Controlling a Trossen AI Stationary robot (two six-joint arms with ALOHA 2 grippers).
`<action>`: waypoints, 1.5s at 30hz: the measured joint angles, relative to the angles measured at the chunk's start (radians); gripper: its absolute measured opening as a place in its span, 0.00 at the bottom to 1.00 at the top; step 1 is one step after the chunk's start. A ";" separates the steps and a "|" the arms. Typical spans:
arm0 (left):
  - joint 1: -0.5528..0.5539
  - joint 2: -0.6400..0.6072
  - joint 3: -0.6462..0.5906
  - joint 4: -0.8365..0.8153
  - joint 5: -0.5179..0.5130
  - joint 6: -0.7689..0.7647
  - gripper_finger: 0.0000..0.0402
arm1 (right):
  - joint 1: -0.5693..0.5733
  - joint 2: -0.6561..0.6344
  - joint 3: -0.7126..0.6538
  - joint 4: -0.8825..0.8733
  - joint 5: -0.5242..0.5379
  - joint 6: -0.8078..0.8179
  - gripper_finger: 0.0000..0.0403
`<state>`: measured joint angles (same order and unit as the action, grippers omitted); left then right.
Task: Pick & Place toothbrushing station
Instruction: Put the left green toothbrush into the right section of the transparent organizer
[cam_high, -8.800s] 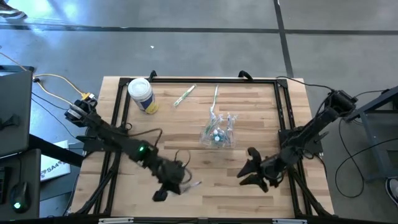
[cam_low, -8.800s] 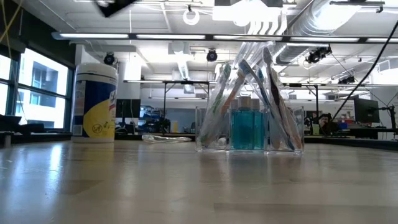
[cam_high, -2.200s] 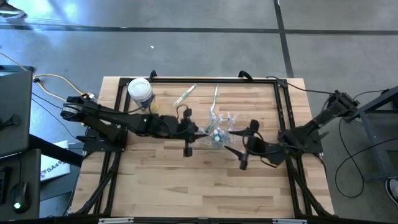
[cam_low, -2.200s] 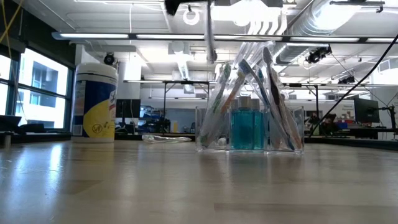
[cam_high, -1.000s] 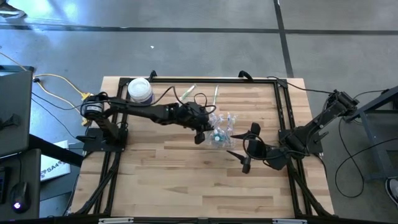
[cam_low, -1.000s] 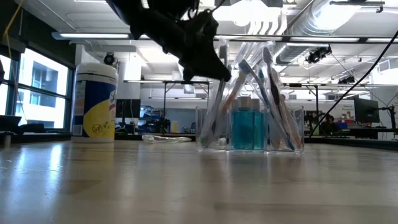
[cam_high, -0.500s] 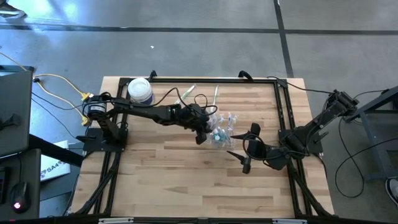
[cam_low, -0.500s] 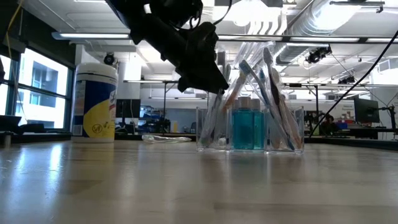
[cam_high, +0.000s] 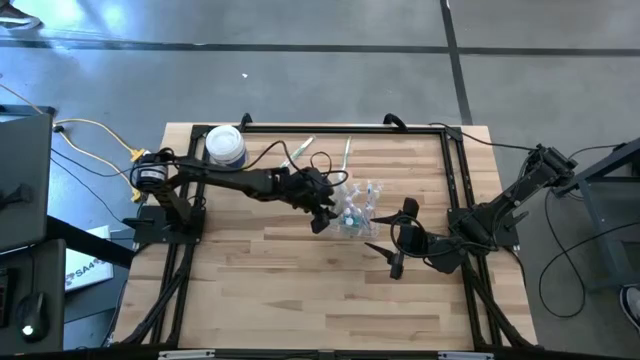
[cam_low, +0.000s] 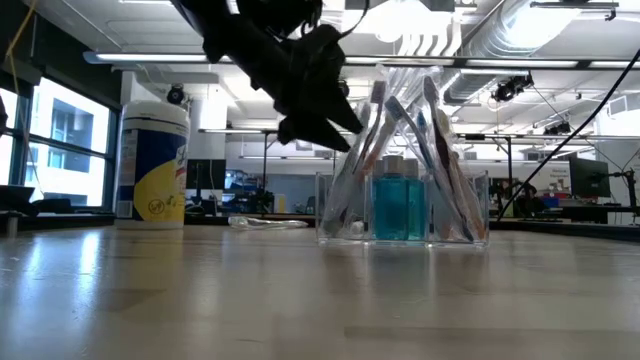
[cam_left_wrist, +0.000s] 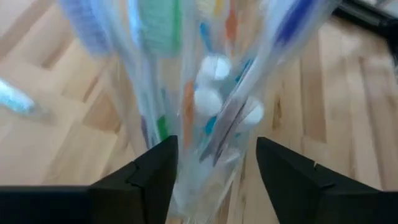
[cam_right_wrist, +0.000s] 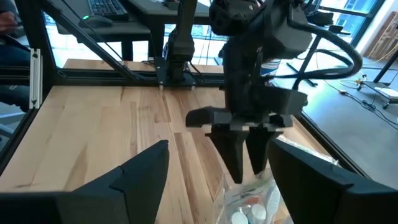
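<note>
I see my left gripper (cam_high: 322, 213) spread apart just over the left end of the toothbrushing station (cam_high: 354, 211), mid-table; my right gripper (cam_high: 387, 246), fingers also spread, waits just beside its other end.

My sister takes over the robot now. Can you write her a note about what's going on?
Left gripper: jaws open, right above the left side of the toothbrushing station, holding nothing.
Right gripper: jaws open and empty, waiting beside the station on its right, near side.
The station stands upright mid-table, holding toothbrushes and blue bottles. Two loose toothbrushes lie toward the far edge, one near the white tub, one behind the station.
Done: brushes stand in the station.
Left: the loose brushes, if they belong there too.
</note>
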<state>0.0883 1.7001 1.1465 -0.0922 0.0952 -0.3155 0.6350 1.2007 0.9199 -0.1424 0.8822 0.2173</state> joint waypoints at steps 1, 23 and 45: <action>-0.005 -0.008 0.002 -0.003 -0.001 0.000 0.55 | 0.000 0.000 0.000 0.000 0.000 0.000 0.66; 0.110 -0.264 0.000 -0.409 -0.445 0.103 0.56 | 0.000 0.000 0.000 -0.036 -0.048 0.026 0.66; 0.461 0.023 0.001 -0.180 -0.218 0.155 0.56 | -0.041 0.000 0.000 -0.062 -0.048 0.025 0.66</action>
<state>0.5497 1.7235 1.1477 -0.2726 -0.1232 -0.1600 0.5935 1.2011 0.9203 -0.2041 0.8341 0.2423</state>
